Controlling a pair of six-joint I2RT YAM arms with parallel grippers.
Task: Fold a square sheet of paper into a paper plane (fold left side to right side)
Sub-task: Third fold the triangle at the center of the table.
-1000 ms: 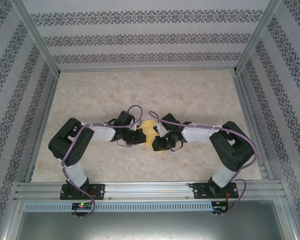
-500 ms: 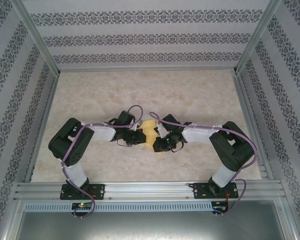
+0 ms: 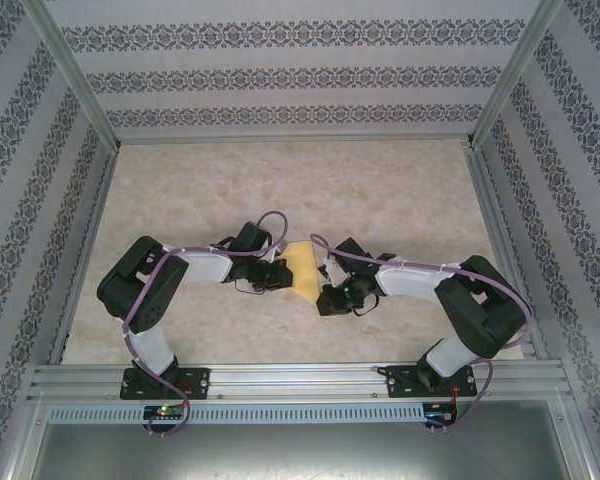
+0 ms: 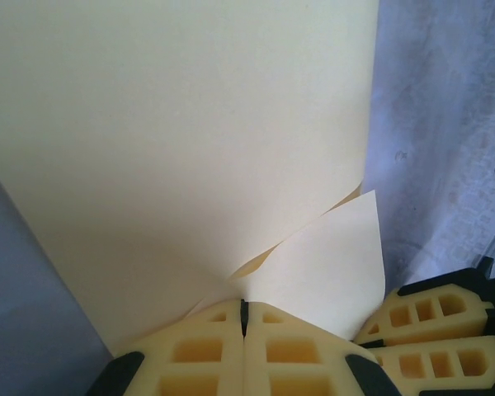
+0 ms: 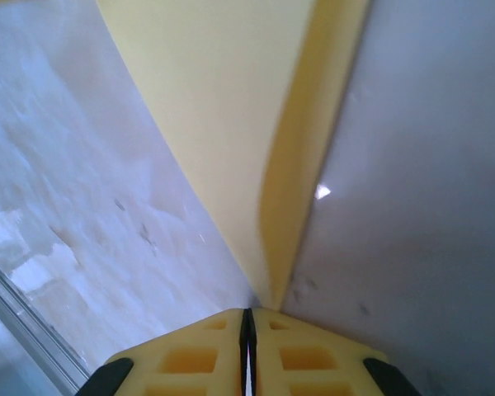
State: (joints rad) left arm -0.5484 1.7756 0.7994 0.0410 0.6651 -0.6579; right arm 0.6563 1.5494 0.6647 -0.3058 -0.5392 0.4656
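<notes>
The square sheet of paper [image 3: 302, 268] is yellow and lies partly folded on the table between my two grippers. My left gripper [image 3: 280, 275] is shut, its tips set down on the sheet's left side. In the left wrist view the sheet [image 4: 190, 124] spreads ahead of the shut left gripper [image 4: 244, 307], and a loose corner flap [image 4: 330, 256] lies over it to the right. My right gripper [image 3: 327, 297] is shut at the sheet's lower right. In the right wrist view a folded edge [image 5: 293, 190] runs down to the right gripper [image 5: 247, 315]. No paper shows between its jaws.
The marble-patterned table [image 3: 380, 190] is open beyond the arms. Patterned walls and metal frame posts [image 3: 75, 90] close in the sides and back. An aluminium rail [image 3: 300, 380] carries both arm bases at the near edge. The right gripper's fingers [image 4: 433, 318] show beside the flap.
The right gripper has slid down and to the right along the sheet, its elbow swinging outward. More of the yellow sheet now shows. The left arm has stayed put.
</notes>
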